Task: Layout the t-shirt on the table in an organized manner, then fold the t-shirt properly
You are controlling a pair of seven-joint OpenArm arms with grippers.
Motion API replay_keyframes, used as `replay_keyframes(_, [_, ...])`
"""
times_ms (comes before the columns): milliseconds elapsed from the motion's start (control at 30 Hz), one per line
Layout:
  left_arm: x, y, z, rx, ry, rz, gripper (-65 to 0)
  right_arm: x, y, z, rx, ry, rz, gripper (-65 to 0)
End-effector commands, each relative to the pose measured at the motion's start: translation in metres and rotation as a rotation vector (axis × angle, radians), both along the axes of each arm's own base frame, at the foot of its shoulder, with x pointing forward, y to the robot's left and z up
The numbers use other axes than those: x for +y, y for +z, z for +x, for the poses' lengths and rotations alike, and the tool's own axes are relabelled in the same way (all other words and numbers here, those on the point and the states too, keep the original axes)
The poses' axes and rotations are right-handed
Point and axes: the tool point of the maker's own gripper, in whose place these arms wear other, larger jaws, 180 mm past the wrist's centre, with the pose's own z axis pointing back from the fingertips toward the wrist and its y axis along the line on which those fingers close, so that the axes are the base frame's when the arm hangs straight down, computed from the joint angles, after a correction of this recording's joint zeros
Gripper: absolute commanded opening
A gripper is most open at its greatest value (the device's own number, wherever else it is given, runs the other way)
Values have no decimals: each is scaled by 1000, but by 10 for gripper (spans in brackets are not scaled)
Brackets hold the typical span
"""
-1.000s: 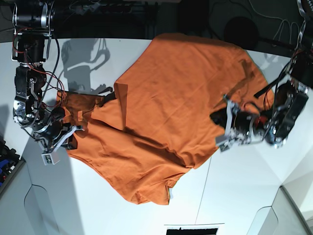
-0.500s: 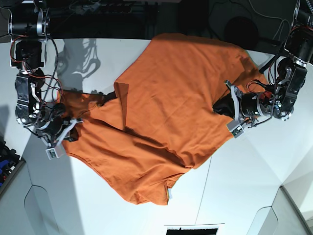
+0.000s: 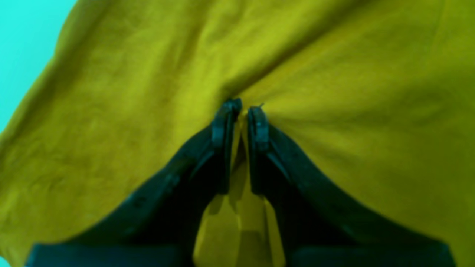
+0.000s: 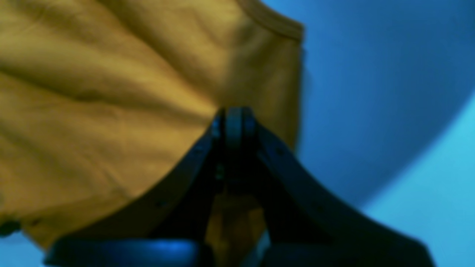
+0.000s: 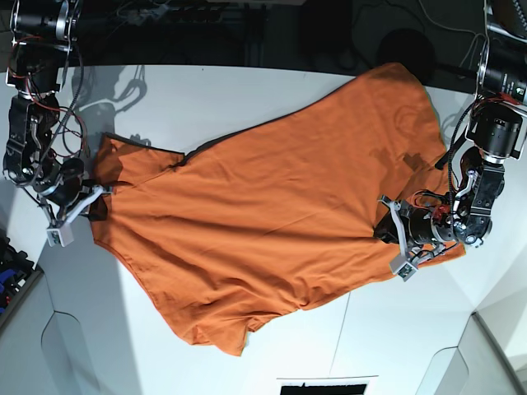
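Note:
The orange t-shirt lies stretched slantwise over the white table, with creases and a curled lower edge near the front. In the base view my left gripper is on the right, shut on a pinch of cloth at the shirt's right side. The left wrist view shows its jaws nearly together with a fold of t-shirt between them. My right gripper is on the left, shut on the shirt's left edge. Up close, that right gripper clamps cloth near a hemmed edge of the t-shirt.
A thin dark seam runs across the table's front right. A dark flat object sits at the front edge. Blue items lie off the table's left side. Cables and dark equipment line the far edge.
Both arms have drawn apart with the cloth in their grip. The right gripper went left, the left one down. The shirt has opened out and lies flatter and wider.

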Motion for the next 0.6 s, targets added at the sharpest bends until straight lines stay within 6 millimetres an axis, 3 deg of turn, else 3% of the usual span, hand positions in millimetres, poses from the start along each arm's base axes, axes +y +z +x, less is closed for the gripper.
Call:
replay_keyframes(0, [20,1,3,18,18,86,-535,-6,19,7,-57,-12,13,-650])
replay_keyframes(133, [15,17,21,-24,25,68,-535,-4,19,-8,-58,-15,41,-650])
replay_keyframes(233, [9,27,27,-39,34,23,-535,-2,24,-8,-75,-9,44,-650])
replay_keyframes(567, [-23,75,31,-96,-35,-169,-535,-2,76,41,-200,-4,34,-650])
